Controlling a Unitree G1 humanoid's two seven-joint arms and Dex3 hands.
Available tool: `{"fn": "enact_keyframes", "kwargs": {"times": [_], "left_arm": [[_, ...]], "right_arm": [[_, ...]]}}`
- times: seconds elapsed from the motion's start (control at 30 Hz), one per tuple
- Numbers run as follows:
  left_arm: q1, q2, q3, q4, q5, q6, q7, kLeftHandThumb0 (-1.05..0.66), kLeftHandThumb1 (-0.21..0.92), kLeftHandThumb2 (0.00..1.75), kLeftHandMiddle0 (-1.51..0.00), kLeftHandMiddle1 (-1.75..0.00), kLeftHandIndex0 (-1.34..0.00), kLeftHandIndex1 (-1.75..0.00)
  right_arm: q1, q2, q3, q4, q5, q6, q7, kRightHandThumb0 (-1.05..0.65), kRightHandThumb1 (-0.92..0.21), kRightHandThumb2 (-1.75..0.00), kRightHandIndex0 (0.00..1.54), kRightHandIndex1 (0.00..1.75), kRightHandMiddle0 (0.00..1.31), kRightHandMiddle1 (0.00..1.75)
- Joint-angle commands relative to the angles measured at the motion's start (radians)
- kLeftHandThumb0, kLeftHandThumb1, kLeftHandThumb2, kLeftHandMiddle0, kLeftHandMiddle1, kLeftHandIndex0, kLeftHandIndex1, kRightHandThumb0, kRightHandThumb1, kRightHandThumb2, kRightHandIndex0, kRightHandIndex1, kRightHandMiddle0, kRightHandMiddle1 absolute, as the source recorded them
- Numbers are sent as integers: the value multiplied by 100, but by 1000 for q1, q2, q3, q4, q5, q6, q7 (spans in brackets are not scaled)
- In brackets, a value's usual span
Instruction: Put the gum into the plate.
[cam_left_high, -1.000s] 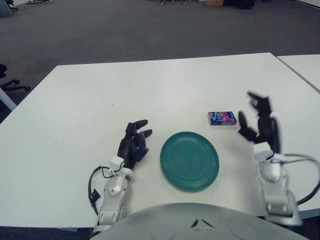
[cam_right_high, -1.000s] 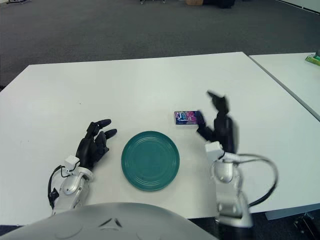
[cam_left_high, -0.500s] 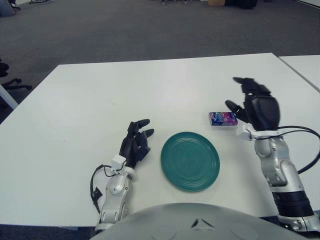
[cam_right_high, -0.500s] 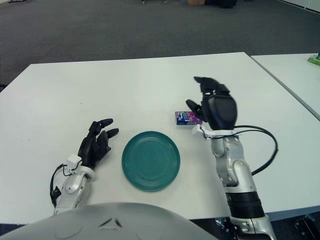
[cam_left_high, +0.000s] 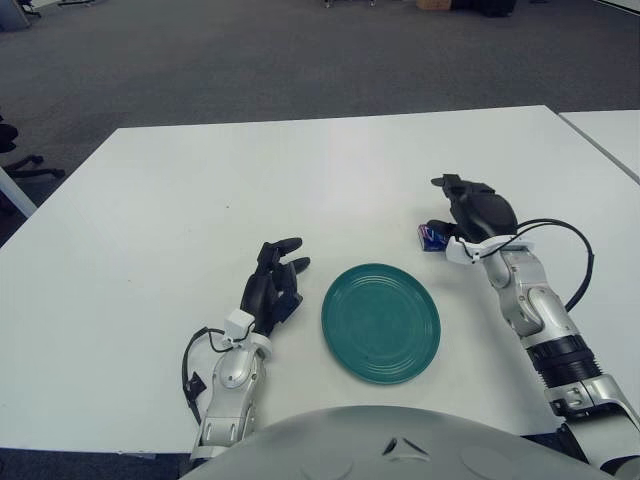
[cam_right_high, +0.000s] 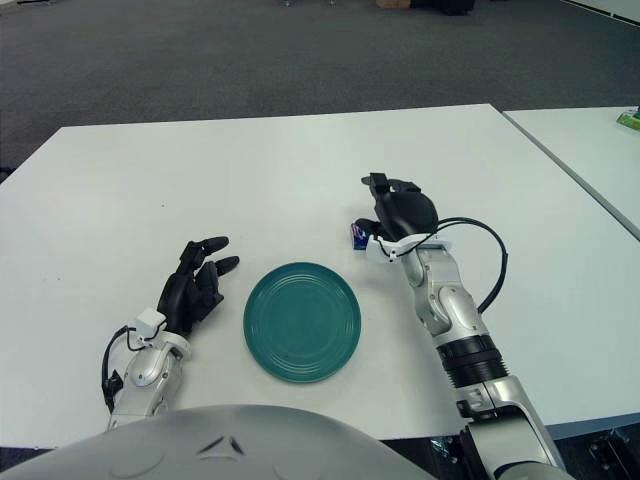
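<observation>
My right hand (cam_left_high: 478, 210) covers the gum (cam_left_high: 431, 236), just beyond the plate's (cam_left_high: 380, 322) far-right edge; fingers over it, grip can't tell. Left hand (cam_left_high: 273, 287) rests left of plate, fingers loose. Bare table (cam_left_high: 300, 170) beyond plate.

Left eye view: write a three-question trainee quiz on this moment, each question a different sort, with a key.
1. True or false: the gum pack already lies in the green plate.
2. Which hand is over the gum pack? A) left hand B) right hand
3. Fill in: the left hand rests on the white table, to the ___ of the plate as the robot sees it.

Key
1. False. It lies on the table beyond the plate's far right rim, mostly covered by the right hand.
2. B. Whether its fingers have closed on the pack cannot be seen.
3. left
</observation>
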Motion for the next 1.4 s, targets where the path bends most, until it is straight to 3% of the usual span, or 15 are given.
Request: {"fn": "enact_keyframes", "kwargs": {"times": [0.0, 0.47, 0.73, 1.1, 1.37], "left_arm": [[3, 3, 0, -12, -2, -6, 2, -84, 92, 82, -37, -81, -13, -106], [0, 0, -3, -8, -6, -11, -1, -84, 92, 82, -36, -80, -13, -107], [0, -8, -4, -6, -9, -8, 2, -83, 92, 81, -36, -80, -12, -106], [-4, -16, -7, -2, -4, -11, 5, -82, 92, 80, -36, -81, -12, -106], [0, -16, -10, -3, 6, -12, 10, -81, 92, 79, -34, -81, -10, -106]], "right_arm": [[-1, -13, 20, 14, 21, 1, 23, -76, -92, -40, 30, 0, 0, 64], [74, -77, 122, 43, 11, -46, 47, -70, -92, -49, 28, 1, 0, 43], [62, -124, 141, 66, 45, -58, 149, -71, -92, -54, 25, 0, 0, 36], [51, -164, 185, 97, 41, -37, 293, -74, -92, -57, 23, 0, 0, 36], [27, -183, 207, 208, 44, -76, 246, -72, -92, -64, 30, 4, 0, 47]]}}
